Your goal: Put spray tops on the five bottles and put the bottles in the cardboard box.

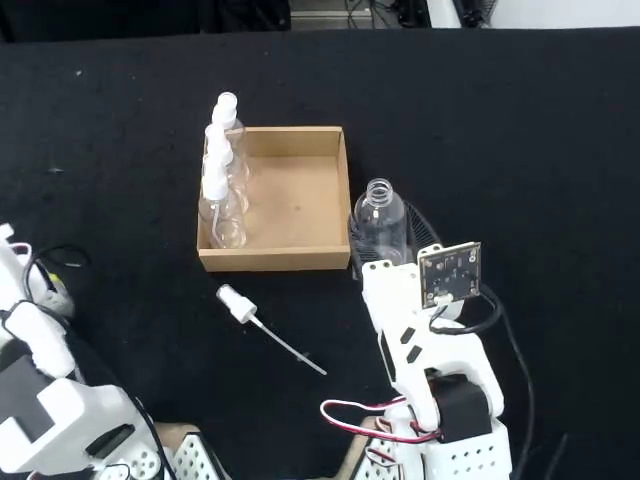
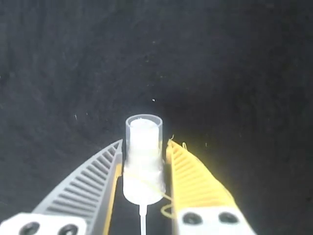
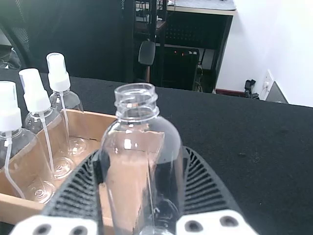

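Currently black worktop [image 1: 500,120] carries cardboard box [image 1: 300,200] with three capped bottles [image 1: 224,222] inside. Right jaws grip uncapped bottle [image 1: 380,215] just beside box; left jaws clamp spray top [image 2: 143,161], second spray top [image 1: 238,303] loose near box

— What is being used as the ground in the high view?
— A black cloth [image 1: 520,120] is being stretched across the table, from the left edge of the frame to the right.
— And along the top edge?
— Tangled cables [image 1: 370,12] are being shown at top centre, and a pale surface [image 1: 560,12] at the upper right.
— Behind the table?
— A dark desk [image 3: 195,46] is being kept beside a white wall [image 3: 279,44], on which a socket [image 3: 268,79] is being carried.
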Robot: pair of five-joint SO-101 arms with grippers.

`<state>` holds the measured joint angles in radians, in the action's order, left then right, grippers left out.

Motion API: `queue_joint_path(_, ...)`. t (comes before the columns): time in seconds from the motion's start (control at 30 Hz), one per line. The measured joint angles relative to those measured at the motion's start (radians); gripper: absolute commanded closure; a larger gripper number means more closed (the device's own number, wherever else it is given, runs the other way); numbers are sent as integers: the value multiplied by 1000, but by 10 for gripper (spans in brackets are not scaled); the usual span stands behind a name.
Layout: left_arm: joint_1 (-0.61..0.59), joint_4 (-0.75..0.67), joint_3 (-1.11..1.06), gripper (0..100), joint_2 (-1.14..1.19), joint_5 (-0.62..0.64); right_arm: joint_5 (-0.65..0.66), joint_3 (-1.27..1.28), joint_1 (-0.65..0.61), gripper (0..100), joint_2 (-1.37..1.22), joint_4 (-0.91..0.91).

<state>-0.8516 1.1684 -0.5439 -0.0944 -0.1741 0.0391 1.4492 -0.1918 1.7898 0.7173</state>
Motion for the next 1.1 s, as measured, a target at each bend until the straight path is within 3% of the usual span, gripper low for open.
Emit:
queue_joint_path(0.13, 0, 26, 32, 912, 0, -157, 0, 0, 0, 986, 0, 0)
queue_joint_path(0.33, 0, 26, 35, 745, 0, -308, 0, 0, 0, 986, 0, 0)
queue_joint_path(0.5, 0, 23, 21, 726, 0, -413, 0, 0, 0, 986, 0, 0)
queue_joint_path(0.77, -5, 14, 11, 726, 0, -431, 0, 0, 0, 986, 0, 0)
queue_joint_path(0.97, -12, -181, -138, 726, 0, -327, 0, 0, 0, 985, 0, 0)
queue_joint_path(1.1, -12, -212, -167, 773, 0, -298, 0, 0, 0, 985, 0, 0)
